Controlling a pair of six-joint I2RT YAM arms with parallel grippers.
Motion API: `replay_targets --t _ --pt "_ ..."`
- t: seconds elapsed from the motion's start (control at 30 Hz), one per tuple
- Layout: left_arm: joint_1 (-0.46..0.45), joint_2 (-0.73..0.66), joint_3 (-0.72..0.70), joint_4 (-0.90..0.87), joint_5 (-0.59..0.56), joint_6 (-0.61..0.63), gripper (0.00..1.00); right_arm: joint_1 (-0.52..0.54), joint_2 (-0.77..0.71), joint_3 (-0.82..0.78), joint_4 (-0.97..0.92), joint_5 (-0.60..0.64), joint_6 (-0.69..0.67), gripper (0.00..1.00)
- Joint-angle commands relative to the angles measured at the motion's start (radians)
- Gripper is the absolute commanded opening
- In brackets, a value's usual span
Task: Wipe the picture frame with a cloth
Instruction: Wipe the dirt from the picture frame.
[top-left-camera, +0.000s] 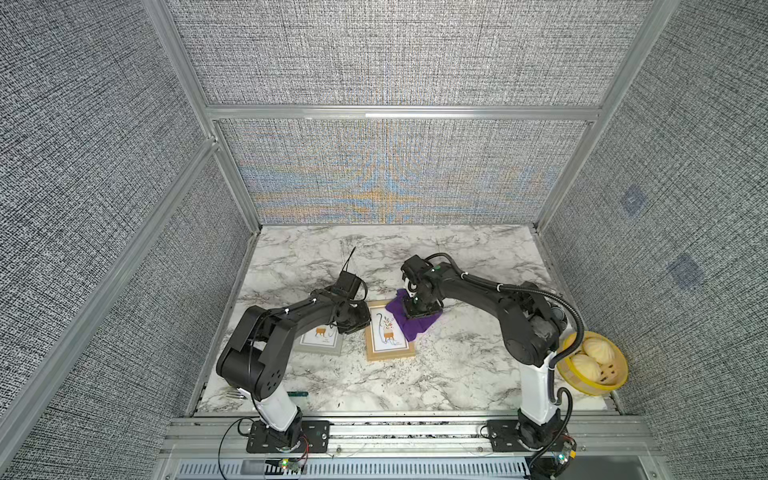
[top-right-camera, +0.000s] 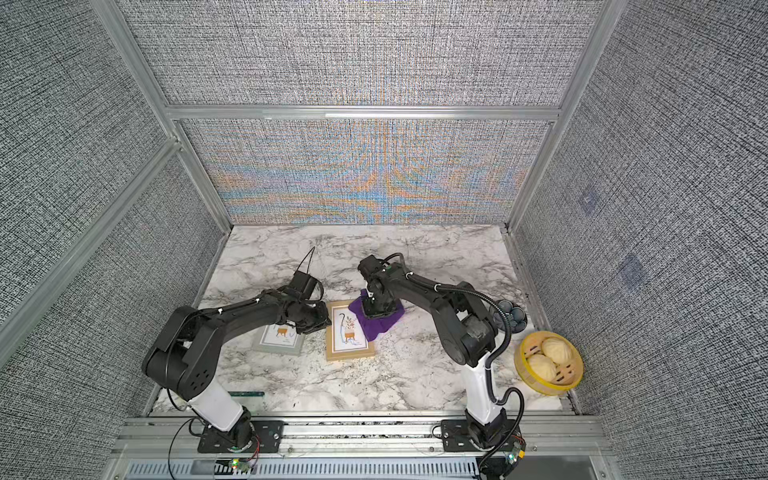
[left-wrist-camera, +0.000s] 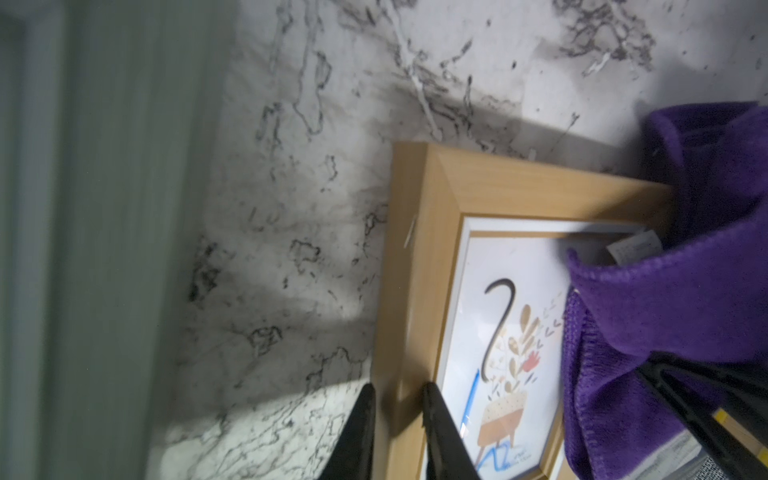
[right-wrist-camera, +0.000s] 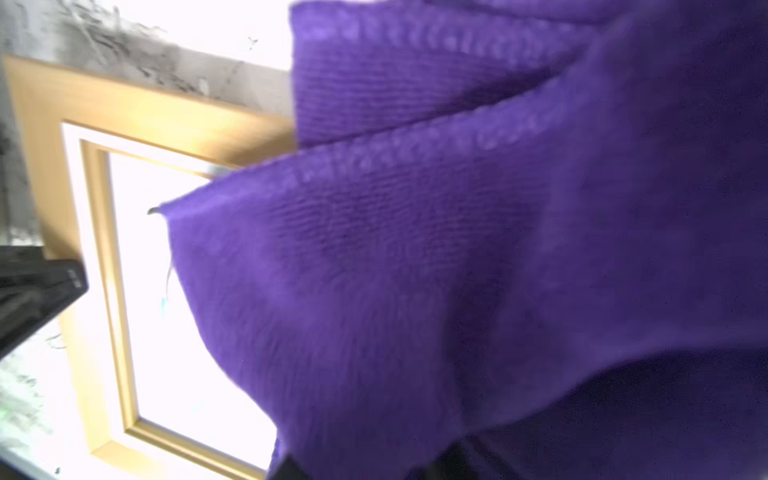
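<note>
Lying flat with its long axis near-to-far, picture frame (top-left-camera: 388, 334), left gripper (left-wrist-camera: 399, 428) pinching its left rail, cloth (top-left-camera: 411, 328) bunched on its far right corner under right gripper (top-left-camera: 422, 313) — jaws hidden, state untellable — bare glass nearward-left; steamer basket (top-left-camera: 594, 388) holding buns (top-left-camera: 596, 349), well apart.

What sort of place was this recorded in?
Probably a lab robot cell: grey panel walls on aluminium framing, left arm and right arm bolted to a rail, marble-look tabletop holding a wooden picture frame.
</note>
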Motion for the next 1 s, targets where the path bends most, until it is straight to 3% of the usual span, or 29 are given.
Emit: replay_targets --t 0.0,0.07,0.43,0.97 --pt "-0.004 0.034 -0.015 -0.095 -0.069 -0.004 0.21 0.001 -0.015 -0.026 -0.010 -0.032 -0.003 0.06" --pt "-0.004 0.040 -0.017 -0.109 -0.081 -0.015 0.20 0.002 -0.051 -0.049 0.001 -0.027 0.004 0.00" --pt "-0.008 0.071 -0.048 -0.138 -0.116 -0.075 0.15 0.073 -0.141 -0.196 -0.028 -0.049 0.054 0.00" --pt "-0.026 0.167 0.033 -0.356 -0.163 0.221 0.10 0.050 0.021 0.023 0.029 0.033 0.187 0.00"
